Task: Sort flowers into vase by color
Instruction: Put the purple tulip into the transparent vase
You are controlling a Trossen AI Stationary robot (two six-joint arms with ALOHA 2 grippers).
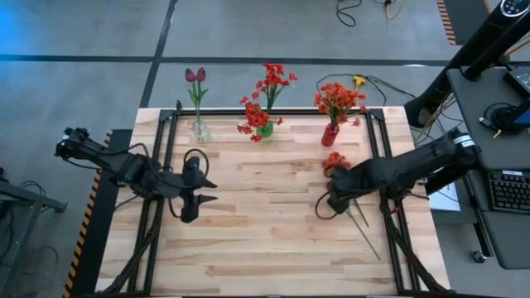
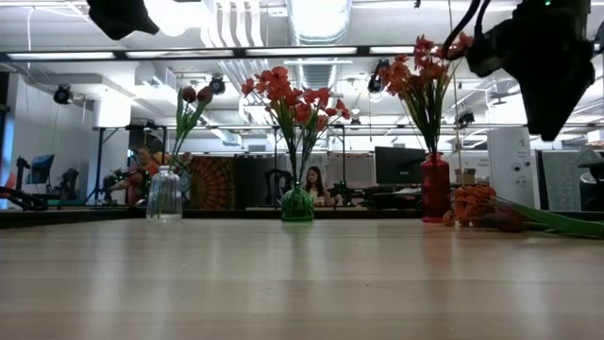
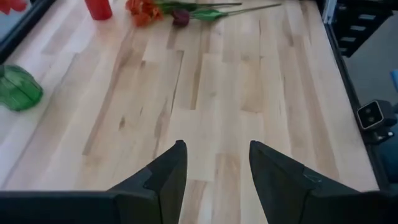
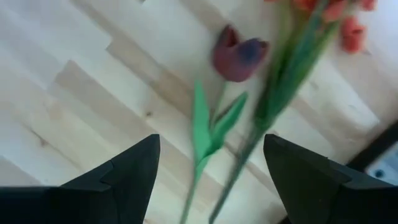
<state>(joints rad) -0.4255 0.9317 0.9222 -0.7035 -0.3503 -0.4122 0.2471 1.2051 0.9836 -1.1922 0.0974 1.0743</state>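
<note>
Three vases stand along the far edge: a clear glass one (image 1: 199, 129) with maroon tulips, a green one (image 1: 264, 129) with red blooms, and a red one (image 1: 330, 134) with orange blooms. A loose orange flower (image 1: 334, 161) and a maroon tulip (image 4: 239, 56) lie flat on the table at the right, stems (image 1: 364, 228) running toward the near edge. My right gripper (image 4: 211, 140) hovers open above these two stems, one finger on each side, raised off the table (image 2: 557, 76). My left gripper (image 1: 214, 191) waits open over the left middle of the table.
The wooden table (image 1: 273, 240) has a dark metal frame along both sides (image 1: 170, 124). Bare wood lies between the two grippers and toward the near edge. A desk with a keyboard (image 1: 507, 190) stands beyond the right edge. People sit in the room behind (image 2: 311, 184).
</note>
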